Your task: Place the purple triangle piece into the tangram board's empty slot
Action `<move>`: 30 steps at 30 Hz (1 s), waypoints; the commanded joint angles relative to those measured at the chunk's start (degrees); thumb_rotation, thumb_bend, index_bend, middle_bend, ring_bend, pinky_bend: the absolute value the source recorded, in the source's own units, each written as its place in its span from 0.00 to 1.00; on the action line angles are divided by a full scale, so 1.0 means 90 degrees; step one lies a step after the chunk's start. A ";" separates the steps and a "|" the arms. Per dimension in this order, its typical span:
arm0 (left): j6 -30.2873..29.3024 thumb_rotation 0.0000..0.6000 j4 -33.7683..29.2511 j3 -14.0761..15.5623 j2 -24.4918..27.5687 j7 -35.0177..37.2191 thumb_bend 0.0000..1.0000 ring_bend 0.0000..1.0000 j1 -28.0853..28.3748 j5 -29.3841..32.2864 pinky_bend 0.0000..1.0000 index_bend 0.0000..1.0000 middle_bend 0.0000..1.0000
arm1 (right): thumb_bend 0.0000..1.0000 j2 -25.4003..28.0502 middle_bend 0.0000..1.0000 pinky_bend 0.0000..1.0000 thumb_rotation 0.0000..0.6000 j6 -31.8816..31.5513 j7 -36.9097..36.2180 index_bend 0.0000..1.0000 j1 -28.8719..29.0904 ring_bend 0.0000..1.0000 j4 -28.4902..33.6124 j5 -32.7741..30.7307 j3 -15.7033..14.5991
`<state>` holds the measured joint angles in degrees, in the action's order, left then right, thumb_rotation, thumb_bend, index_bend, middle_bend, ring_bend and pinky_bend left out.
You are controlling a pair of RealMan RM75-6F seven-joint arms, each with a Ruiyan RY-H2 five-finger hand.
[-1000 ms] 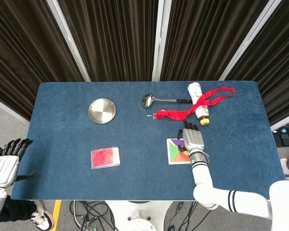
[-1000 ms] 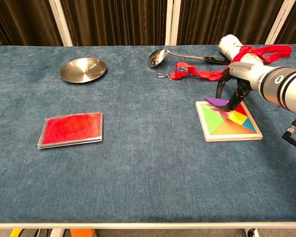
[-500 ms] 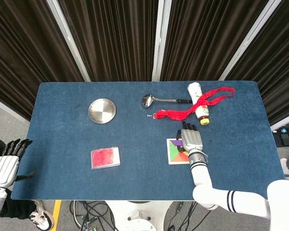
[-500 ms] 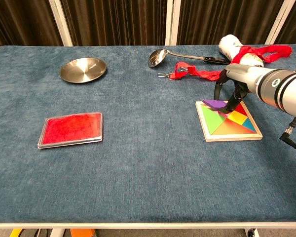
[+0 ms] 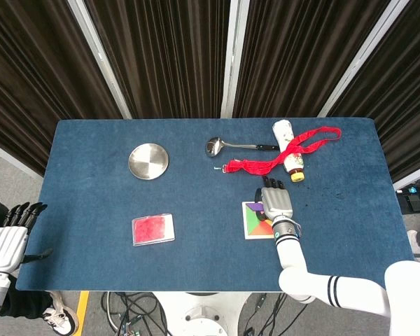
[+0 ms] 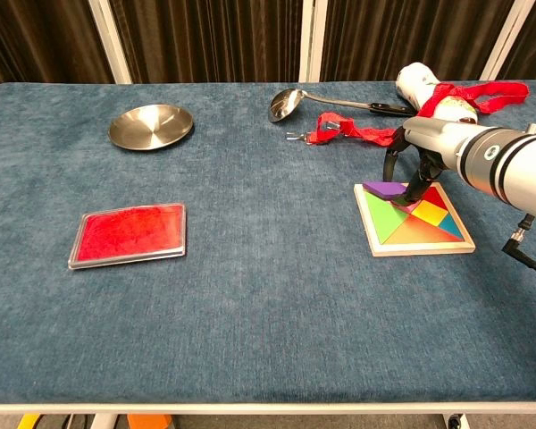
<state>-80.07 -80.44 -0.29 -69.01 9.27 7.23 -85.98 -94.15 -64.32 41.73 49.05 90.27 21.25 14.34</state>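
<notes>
Red strap and bottle crowd behind tangram board

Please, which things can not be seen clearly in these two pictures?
- Empty slot of the tangram board: head view, covered by the right hand.
- Purple triangle piece: chest view, fingers hide part of it.
- Left hand: head view only, at the frame edge, grasp unclear.
</notes>
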 commanded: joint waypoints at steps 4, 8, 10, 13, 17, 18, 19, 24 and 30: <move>0.0000 1.00 0.0013 0.0004 -0.0003 0.0014 0.05 0.00 -0.0005 0.0000 0.05 0.12 0.08 | 0.21 0.0022 0.00 0.00 1.00 0.0025 -0.0008 0.56 0.0001 0.00 0.0023 -0.0012 -0.0003; -0.0005 1.00 0.0007 0.0003 0.0003 0.0015 0.05 0.00 -0.0005 -0.0006 0.04 0.12 0.08 | 0.21 0.0075 0.00 0.00 1.00 0.0073 -0.0026 0.48 -0.0002 0.00 0.0074 -0.0003 -0.0011; -0.0008 1.00 -0.0001 0.0001 0.0008 0.0011 0.05 0.00 -0.0003 -0.0010 0.04 0.12 0.08 | 0.21 0.0095 0.00 0.00 1.00 0.0082 -0.0039 0.45 -0.0006 0.00 0.0098 0.0011 -0.0021; -0.0004 1.00 -0.0013 -0.0004 0.0012 0.0002 0.05 0.00 0.0000 -0.0004 0.05 0.12 0.08 | 0.21 0.0127 0.00 0.00 1.00 0.0101 -0.0058 0.42 -0.0009 0.00 0.0128 0.0027 -0.0031; 0.0010 1.00 -0.0020 0.0001 0.0017 -0.0002 0.05 0.00 0.0003 -0.0005 0.05 0.12 0.08 | 0.20 0.0160 0.00 0.00 1.00 0.0122 -0.0093 0.35 -0.0008 0.00 0.0153 0.0054 -0.0040; 0.0010 1.00 -0.0022 0.0001 0.0017 -0.0003 0.05 0.00 0.0004 -0.0006 0.05 0.12 0.08 | 0.20 0.0165 0.00 0.00 1.00 0.0117 -0.0101 0.33 -0.0009 0.00 0.0160 0.0063 -0.0040; 0.0010 1.00 -0.0023 0.0000 0.0018 -0.0002 0.05 0.00 0.0004 -0.0006 0.05 0.12 0.08 | 0.20 0.0173 0.00 0.00 1.00 0.0118 -0.0106 0.32 -0.0009 0.00 0.0168 0.0073 -0.0044; 0.0018 1.00 -0.0028 0.0004 0.0021 0.0000 0.05 0.00 0.0005 -0.0005 0.05 0.12 0.08 | 0.20 0.0231 0.00 0.00 1.00 0.0116 -0.0130 0.27 -0.0023 0.00 0.0229 0.0096 -0.0078; 0.0013 1.00 -0.0039 0.0004 0.0027 0.0001 0.05 0.00 0.0006 -0.0012 0.05 0.12 0.08 | 0.20 0.0338 0.00 0.00 1.00 0.0046 -0.0310 0.26 -0.0051 0.00 0.0412 0.0367 -0.0005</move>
<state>-79.96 -80.79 -0.26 -68.76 9.29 7.28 -86.10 -91.47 -63.63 39.37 48.66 93.37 23.91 14.02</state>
